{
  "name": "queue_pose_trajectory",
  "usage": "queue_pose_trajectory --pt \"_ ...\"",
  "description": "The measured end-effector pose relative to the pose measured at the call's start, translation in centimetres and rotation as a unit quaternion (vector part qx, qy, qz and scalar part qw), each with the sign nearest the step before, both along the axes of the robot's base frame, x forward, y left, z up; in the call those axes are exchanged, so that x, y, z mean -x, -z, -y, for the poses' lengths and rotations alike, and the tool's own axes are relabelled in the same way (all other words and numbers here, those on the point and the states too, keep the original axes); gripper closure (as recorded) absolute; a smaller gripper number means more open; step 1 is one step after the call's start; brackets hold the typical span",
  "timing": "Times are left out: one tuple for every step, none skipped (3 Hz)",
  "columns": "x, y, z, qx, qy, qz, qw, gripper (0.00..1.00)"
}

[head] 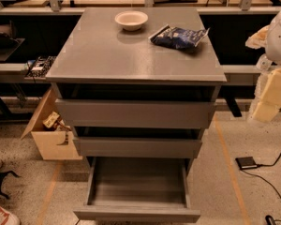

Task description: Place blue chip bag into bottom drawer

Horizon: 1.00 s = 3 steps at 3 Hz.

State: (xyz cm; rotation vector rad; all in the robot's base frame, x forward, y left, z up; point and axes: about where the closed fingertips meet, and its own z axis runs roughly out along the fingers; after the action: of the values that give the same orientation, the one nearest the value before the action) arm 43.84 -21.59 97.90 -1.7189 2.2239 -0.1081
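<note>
One end effector [270, 95] hangs at the right edge of view, beside the table [107, 55] and well apart from the bag [179, 36]; how far open it is I cannot tell, though it plainly does not hold the bag; the bag lies flat at the back right of the table top, near the bowl [131, 19] but not touching it; it is likely very light, soft and crinkly, with slick foil that yields and may slide under a pinch; the contents are probably brittle, so a gentle squeeze suits; a crimped end, perhaps the right corner, or the puffed middle across its narrow width, looks the best hold; the bottom drawer [138, 184] stands pulled out below, open to a drop from above.
</note>
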Motion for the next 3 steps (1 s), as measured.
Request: queue_pose_trajectory --pt "0.0 0.0 0.0 0.000 0.000 0.000 1.0000 0.00" --pt "-3.7 0.6 -0.7 -0.006 0.006 0.025 0.9996 0.00" --pt "-9.6 1.2 -1.6 -0.035 0.023 0.068 0.9968 0.00"
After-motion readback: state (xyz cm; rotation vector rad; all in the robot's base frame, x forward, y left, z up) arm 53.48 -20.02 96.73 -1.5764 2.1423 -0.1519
